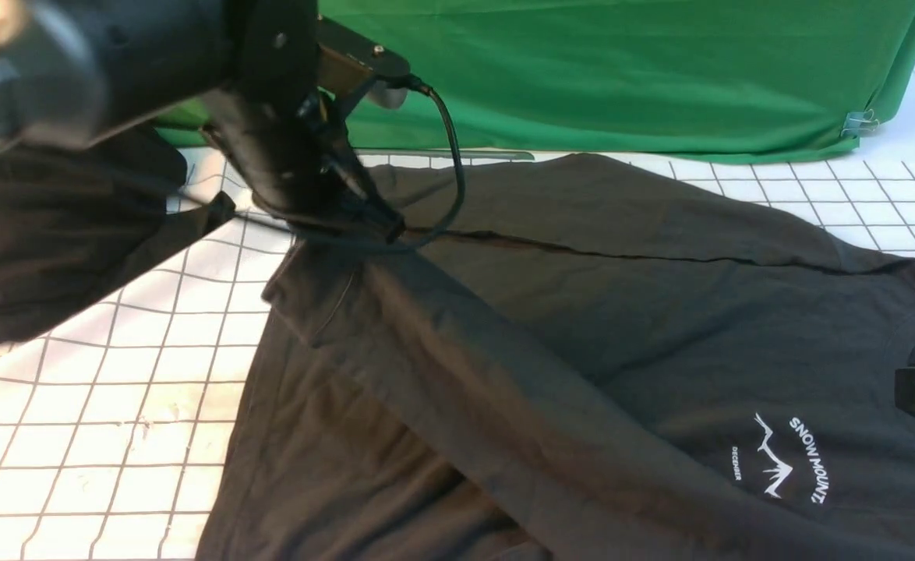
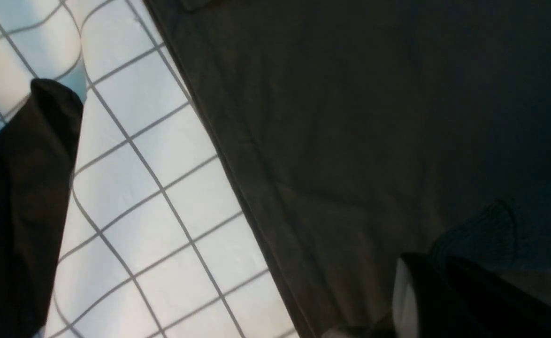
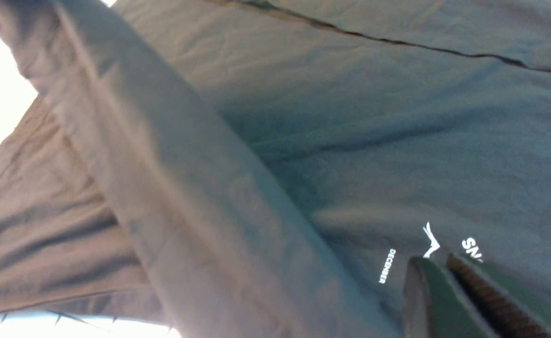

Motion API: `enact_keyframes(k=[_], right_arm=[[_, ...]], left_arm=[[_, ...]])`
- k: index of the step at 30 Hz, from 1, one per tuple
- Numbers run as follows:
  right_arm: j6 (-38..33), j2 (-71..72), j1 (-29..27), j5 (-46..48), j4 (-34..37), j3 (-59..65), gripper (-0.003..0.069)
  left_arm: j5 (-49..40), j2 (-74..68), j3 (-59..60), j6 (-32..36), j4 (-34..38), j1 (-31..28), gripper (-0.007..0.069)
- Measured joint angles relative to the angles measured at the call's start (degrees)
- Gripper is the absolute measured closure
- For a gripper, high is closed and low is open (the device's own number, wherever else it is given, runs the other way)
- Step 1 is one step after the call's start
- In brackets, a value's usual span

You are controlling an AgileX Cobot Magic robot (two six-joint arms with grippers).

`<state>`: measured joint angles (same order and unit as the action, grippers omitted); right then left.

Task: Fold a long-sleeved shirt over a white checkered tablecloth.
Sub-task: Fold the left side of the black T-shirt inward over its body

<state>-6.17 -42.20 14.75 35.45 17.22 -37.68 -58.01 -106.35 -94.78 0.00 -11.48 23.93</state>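
Finds the shirt [image 1: 582, 312] spread chest-up over the tablecloth [image 1: 114, 405], print [image 1: 785, 460] toward the right, one sleeve [image 1: 442, 351] held up slantwise over the body. Sees the left gripper [image 1: 379, 224] pressed together over the cuff end of that sleeve, with cloth pinched there. Sees the right gripper [image 3: 437, 265] likewise pressed together just above the print, apparently gripping nothing. Judged risks from here: dragging the sleeve off the body by pulling away with cloth caught; rucking the tablecloth by dipping too low at the shirt's edge; snagging the black heap [image 1: 52, 234] just beside the left arm and sweeping it onto the shirt; skewing the next fold by grabbing one layer only of such soft knit. Once the sleeve is let go, worth lifting straight up and checking for trailing cloth before moving on.
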Motion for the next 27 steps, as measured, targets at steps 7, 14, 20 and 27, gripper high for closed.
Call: enact_keyframes(k=[7, 14, 20, 27], right_arm=[[0.24, 0.0, 0.0, 0.5, 0.0, 0.0, 0.0608], [-4.26, -2.19, 0.0, 10.21, 1.13, -0.6, 0.0595], [-9.75, -6.65, 0.0, 15.9, 3.68, -2.79, 0.0591], [-19.14, -18.91, 6.94, 18.04, 8.49, -3.74, 0.0579]], left_arm=[[-2.36, -8.89, -9.31, 0.6, 3.27, -4.47, 0.0608], [-1.42, -14.71, -12.52, 0.35, 3.83, -6.44, 0.0608], [-0.91, -16.52, -12.64, 0.0, 3.96, -7.45, 0.0608], [-0.47, -17.12, -12.64, 0.0, 4.57, -8.08, 0.0608]])
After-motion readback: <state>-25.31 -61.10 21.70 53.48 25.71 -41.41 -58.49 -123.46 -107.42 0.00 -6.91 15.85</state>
